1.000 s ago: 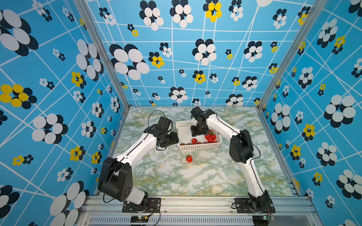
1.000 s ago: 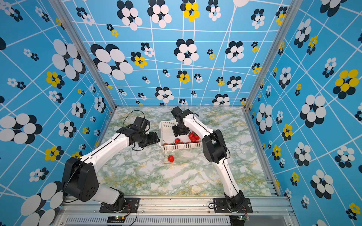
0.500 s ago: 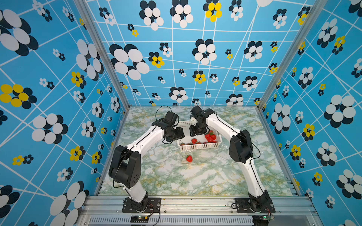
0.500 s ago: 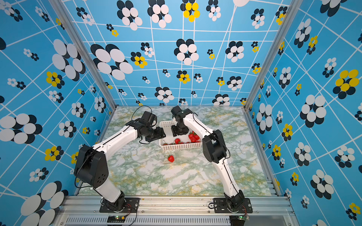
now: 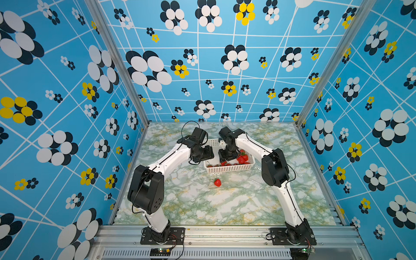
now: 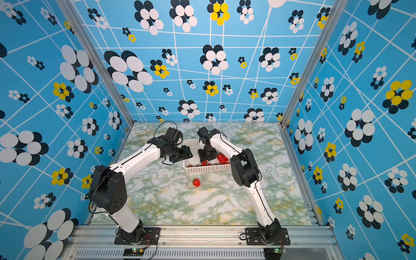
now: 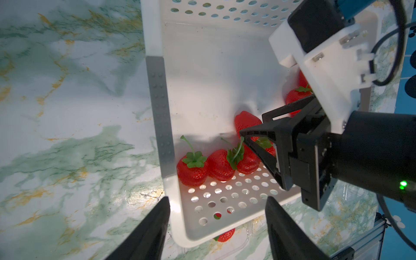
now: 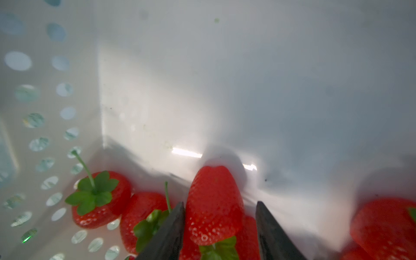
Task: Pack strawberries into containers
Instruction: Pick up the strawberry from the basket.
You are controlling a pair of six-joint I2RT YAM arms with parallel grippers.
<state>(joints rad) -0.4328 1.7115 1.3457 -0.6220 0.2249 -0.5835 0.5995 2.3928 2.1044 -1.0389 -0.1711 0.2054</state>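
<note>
- the white perforated basket sat toward the far side of the marble tabletop. most of the strawberries lay inside it, bunched along its near wall and right end.
- one lone strawberry lay outside the basket, just in front of it. in the left wrist view the faint rim of a clear container showed beside it, so we judged this berry packed. the plastic was too faint for us to be sure.
- we could not reliably make out any other container or tell whether a lid was open.
- the right gripper was down inside the basket, jaws apart on either side of the target strawberry, which lay on its side. one finger touched the berry's flank and a gap showed at the other, so nothing was clamped.
- the left gripper hovered over the basket's left near corner, jaws apart and holding nothing.
- our judgement was that the task was at an early stage, with at most one berry packed and nearly all the rest left in the basket. an exact count was not possible because the arm hid some.
- what was left: close on the target strawberry, lift it clear of its neighbours, carry it to a container, release it, and repeat until every container was filled.
</note>
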